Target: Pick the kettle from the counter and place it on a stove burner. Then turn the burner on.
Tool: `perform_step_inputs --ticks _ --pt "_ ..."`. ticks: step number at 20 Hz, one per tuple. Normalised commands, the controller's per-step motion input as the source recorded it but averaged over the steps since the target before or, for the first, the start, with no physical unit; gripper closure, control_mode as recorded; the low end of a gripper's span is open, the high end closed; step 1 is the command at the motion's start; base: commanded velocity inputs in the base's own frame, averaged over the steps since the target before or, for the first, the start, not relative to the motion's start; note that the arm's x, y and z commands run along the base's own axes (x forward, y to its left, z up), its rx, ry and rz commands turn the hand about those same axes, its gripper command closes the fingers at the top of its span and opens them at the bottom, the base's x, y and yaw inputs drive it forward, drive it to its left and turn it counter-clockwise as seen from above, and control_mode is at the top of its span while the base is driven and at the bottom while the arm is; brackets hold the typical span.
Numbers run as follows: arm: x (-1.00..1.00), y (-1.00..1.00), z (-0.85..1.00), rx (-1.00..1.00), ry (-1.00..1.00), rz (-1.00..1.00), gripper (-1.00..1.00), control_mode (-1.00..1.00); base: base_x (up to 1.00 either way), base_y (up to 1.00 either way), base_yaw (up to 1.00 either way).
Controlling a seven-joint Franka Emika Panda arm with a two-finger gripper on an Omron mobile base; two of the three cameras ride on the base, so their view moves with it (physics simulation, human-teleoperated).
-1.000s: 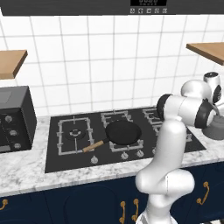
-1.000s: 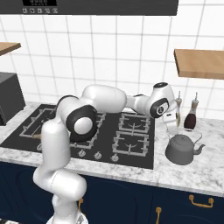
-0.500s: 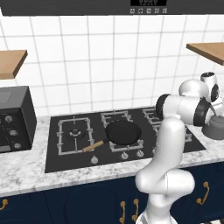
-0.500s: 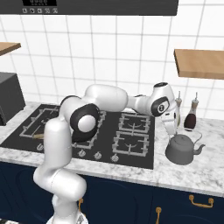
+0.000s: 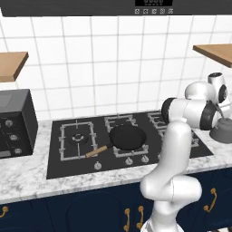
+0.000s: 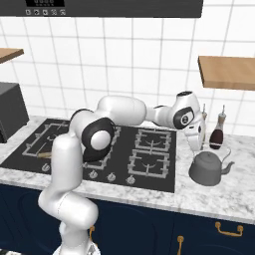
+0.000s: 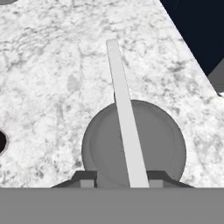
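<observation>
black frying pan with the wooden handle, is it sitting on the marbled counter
No, the black frying pan with the wooden handle sits on the black glass cooktop, over a central burner grate, in the left base view.

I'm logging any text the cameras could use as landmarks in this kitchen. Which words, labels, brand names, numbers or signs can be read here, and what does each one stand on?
None can be read.
The display panel on the dark appliance above the cooktop shows small light marks, too small and blurred to read.
The dials on the dark appliance on the counter carry no legible marking.
The kettle, the bottle and the frying pan show no label.
</observation>
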Motion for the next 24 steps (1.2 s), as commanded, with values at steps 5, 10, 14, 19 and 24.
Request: perform_step_inputs --ticks 5,10,14,19,24 --pt "-0.40 0.14 0.25 0.00 -0.05 0.09 1.00 -1.00 0.00 0.00 0.00" --pt "-0.51 0.33 0.40 0.00 -0.02 0.14 1.00 -1.00 0.00 0.00 0.00" --pt "-0.34 0.74 0.19 -0.05 0.05 0.20 1.00 -1.00 0.00 0.00 0.00" --pt "-0.35 0.91 0.21 -0.11 0.02 0.22 1.00 -1.00 0.00 0.00 0.00" --pt "-0.28 0.74 0.62 -0.09 0.00 0.23 1.00 -1.00 0.00 0.00 0.00"
